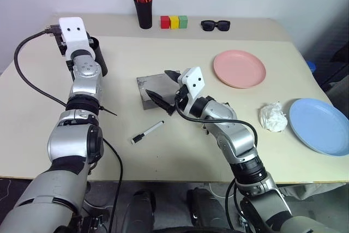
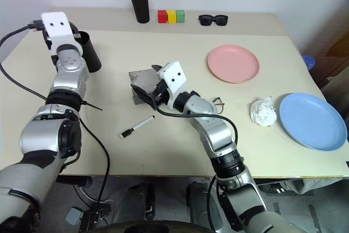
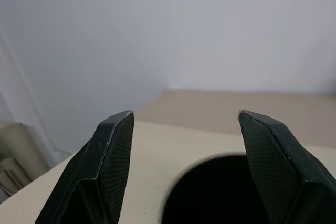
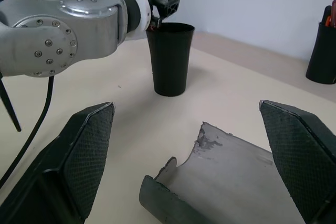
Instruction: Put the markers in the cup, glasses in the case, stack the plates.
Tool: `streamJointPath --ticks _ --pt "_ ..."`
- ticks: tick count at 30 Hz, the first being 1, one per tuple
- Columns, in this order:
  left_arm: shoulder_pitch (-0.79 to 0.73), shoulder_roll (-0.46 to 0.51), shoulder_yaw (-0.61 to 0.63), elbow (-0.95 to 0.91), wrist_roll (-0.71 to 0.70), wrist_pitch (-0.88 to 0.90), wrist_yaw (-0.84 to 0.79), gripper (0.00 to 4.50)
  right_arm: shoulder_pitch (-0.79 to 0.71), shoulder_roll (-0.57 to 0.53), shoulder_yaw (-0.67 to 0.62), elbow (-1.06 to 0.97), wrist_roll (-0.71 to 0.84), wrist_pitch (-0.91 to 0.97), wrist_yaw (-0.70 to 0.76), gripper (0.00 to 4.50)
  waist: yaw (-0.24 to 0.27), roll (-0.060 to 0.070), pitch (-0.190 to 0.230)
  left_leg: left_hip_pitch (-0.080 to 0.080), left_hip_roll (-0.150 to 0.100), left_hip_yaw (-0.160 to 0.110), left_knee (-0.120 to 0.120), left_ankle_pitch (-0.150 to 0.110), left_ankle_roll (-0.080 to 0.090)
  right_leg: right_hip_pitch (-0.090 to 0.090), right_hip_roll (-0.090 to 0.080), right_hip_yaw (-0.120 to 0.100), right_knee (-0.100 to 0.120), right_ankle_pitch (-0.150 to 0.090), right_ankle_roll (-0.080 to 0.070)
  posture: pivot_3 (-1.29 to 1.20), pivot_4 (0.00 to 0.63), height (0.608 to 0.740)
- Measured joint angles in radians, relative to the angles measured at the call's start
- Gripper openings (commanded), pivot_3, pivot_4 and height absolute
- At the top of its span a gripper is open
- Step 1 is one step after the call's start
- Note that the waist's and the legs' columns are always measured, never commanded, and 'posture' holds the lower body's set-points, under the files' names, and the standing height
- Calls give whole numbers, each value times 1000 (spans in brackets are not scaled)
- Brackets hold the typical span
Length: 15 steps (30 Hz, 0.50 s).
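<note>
The left hand (image 3: 181, 166) is seen spread and empty over the mouth of the cup (image 4: 169, 59); the cup could be tipped if its rim were clipped. The right hand (image 4: 186, 166) is held wide above the case (image 1: 155, 88). A white, black-capped marker (image 1: 147, 132) lies near the case on the worktop (image 1: 163, 53).

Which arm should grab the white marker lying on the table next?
Left, probably. The left gripper hangs open over the cup, apparently free, on the white marker's side. The right gripper is open over the case.
</note>
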<state>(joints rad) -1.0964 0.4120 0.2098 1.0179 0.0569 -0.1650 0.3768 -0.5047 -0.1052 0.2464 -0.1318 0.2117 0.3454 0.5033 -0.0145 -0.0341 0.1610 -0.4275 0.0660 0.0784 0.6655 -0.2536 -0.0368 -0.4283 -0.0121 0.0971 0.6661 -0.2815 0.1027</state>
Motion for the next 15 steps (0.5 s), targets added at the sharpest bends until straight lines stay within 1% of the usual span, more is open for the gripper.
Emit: streamJointPath --ticks 1,3,5,6,9,10,12,14,15 --pt "10 1 7 -52 -18 10 -23 3214 0 -16 1 -13 1 2 15 4500 0 0 0 0 0 0 0 0 0 0 0 0 0 0 0 0 150 722" --pt "65 10 15 -221 -73 72 -114 3214 2 -76 4 -44 6 5 65 4500 -1 0 0 0 0 0 0 0 0 0 0 0 0 0 0 0 150 722" --pt "211 60 9 -517 -189 231 -313 3214 20 -153 4 -74 9 8 125 4500 -9 1 0 1 0 2 -1 0 0 0 0 1 0 0 0 0 150 722" --pt "274 81 4 -632 -242 310 -398 3214 33 -191 -4 -78 9 10 146 4500 -9 1 0 1 1 1 -1 0 0 0 0 1 1 0 0 0 150 722" --pt "473 179 -23 -940 -377 570 -600 4036 52 -272 -28 -82 12 13 208 4500 -20 1 0 2 1 0 -1 1 -1 0 1 1 3 0 0 0 150 722" --pt "528 214 -27 -1028 -419 648 -648 4435 53 -293 -29 -84 19 16 229 4500 -23 1 0 2 1 0 0 1 -1 0 1 1 3 0 0 0 150 722" --pt "665 321 -42 -1239 -514 810 -764 4435 72 -356 -42 -110 47 27 287 4500 -28 1 0 2 1 -1 0 1 -1 0 0 1 3 -1 0 0 150 722" --pt "781 417 -51 -1405 -598 940 -852 4435 88 -412 -60 -125 68 42 334 4500 -29 1 1 2 1 -1 0 0 -1 1 0 1 2 -1 -1 0 150 722" --pt "819 439 -65 -1463 -634 989 -884 4435 95 -434 -71 -126 71 45 349 4500 -27 1 1 3 1 -1 0 0 -1 2 -1 1 2 -1 -1 0 150 722"
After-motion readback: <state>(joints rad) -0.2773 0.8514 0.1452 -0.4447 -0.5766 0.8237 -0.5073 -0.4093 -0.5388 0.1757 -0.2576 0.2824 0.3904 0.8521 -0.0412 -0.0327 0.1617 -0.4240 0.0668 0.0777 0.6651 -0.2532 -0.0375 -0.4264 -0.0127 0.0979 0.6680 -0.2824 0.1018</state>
